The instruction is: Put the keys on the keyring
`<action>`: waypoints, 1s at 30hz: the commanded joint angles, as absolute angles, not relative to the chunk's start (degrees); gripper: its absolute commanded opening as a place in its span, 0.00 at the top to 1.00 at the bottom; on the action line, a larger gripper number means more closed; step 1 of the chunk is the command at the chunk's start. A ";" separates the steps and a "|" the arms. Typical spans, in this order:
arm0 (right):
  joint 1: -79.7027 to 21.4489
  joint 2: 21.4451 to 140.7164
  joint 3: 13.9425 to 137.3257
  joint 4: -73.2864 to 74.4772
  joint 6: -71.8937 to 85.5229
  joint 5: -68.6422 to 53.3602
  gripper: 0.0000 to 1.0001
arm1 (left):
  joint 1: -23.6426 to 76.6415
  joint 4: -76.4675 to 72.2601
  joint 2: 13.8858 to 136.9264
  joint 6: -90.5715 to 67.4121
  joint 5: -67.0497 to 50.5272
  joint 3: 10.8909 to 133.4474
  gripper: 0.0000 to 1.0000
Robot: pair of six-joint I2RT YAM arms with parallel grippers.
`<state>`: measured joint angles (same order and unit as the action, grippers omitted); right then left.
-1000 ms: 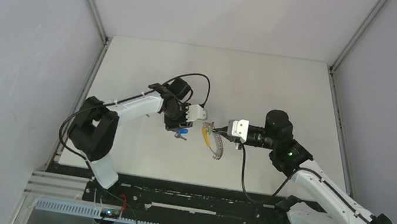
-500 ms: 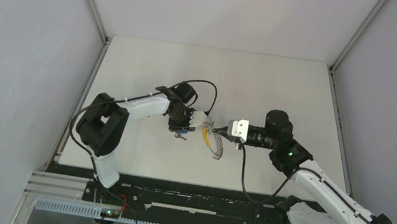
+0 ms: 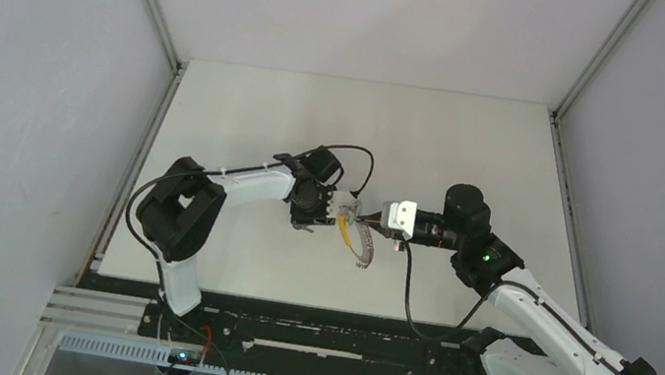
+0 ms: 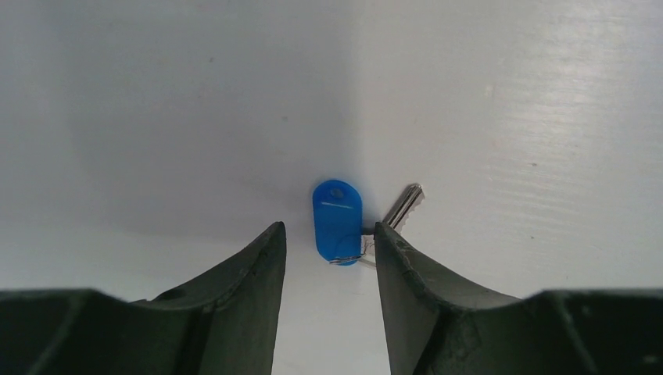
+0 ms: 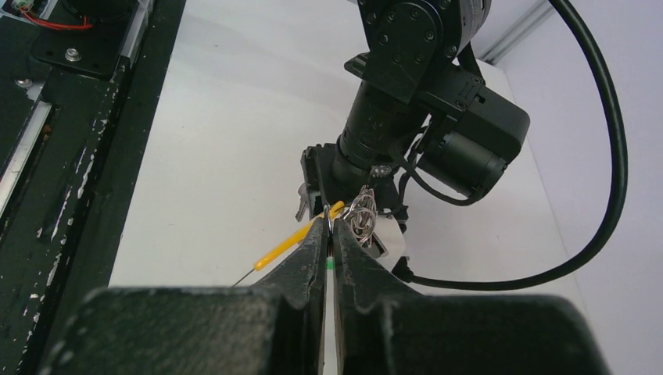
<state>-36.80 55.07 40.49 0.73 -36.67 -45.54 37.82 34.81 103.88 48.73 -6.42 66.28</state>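
The blue-headed key (image 4: 336, 223) lies flat on the white table, its silver blade (image 4: 404, 205) pointing up and right. My left gripper (image 4: 330, 236) is open, its fingertips on either side of the key's near end, and nothing is held. In the top view it (image 3: 310, 214) covers the key. My right gripper (image 5: 329, 223) is shut on the keyring's thin ring (image 5: 328, 212) and holds it up. The yellow tab (image 5: 293, 238) sticks out left and the bead chain (image 5: 362, 216) hangs right. In the top view the keyring (image 3: 346, 224) sits just right of the left gripper. The red-headed key is out of view.
The left arm's wrist and black cable (image 5: 500, 266) stand close in front of the right gripper (image 3: 362, 217). The table's near edge meets a black rail (image 3: 309, 318). Grey walls enclose the left, right and back.
My left gripper has moved right and down over the blue key, closer to the keyring. The right arm and keyring have not moved.
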 commanded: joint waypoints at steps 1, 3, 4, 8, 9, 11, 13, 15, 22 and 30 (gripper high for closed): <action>-37.09 53.59 40.52 -1.80 -37.20 -46.42 1.00 | 38.84 31.85 107.34 40.63 0.71 69.56 0.50; -37.09 53.57 40.56 -1.85 -37.17 -46.36 1.00 | 38.78 31.17 109.24 36.57 4.03 71.43 0.54; -37.11 53.61 40.58 -1.85 -37.18 -46.30 1.00 | 38.69 31.13 110.29 34.70 5.60 72.63 0.55; -37.09 53.61 40.54 -1.84 -37.09 -46.27 1.00 | 37.28 31.98 113.43 28.04 9.75 77.33 0.62; -37.10 53.61 40.56 -1.80 -37.09 -46.27 1.00 | 36.37 32.21 113.90 26.36 10.29 78.33 0.63; -37.09 53.61 40.52 -1.84 -37.10 -46.18 1.00 | 34.97 32.57 114.40 22.43 10.82 79.89 0.64; -37.09 53.75 40.52 -1.85 -37.16 -46.22 1.00 | 33.91 32.50 114.22 19.37 11.62 80.93 0.63; -37.10 53.79 40.52 -1.89 -37.13 -46.18 1.00 | 33.31 32.41 113.27 17.65 10.71 81.29 0.61; -37.11 53.62 40.52 -1.82 -37.09 -46.34 1.00 | 31.81 32.86 104.01 20.18 -0.50 79.93 0.53; -37.24 53.53 40.57 -1.82 -37.01 -46.49 1.00 | 28.81 49.14 106.26 35.52 -6.99 83.98 0.54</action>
<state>-36.80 55.05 40.49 0.73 -36.67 -45.54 30.98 38.89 105.45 26.74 -1.39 80.42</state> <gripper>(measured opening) 0.007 0.468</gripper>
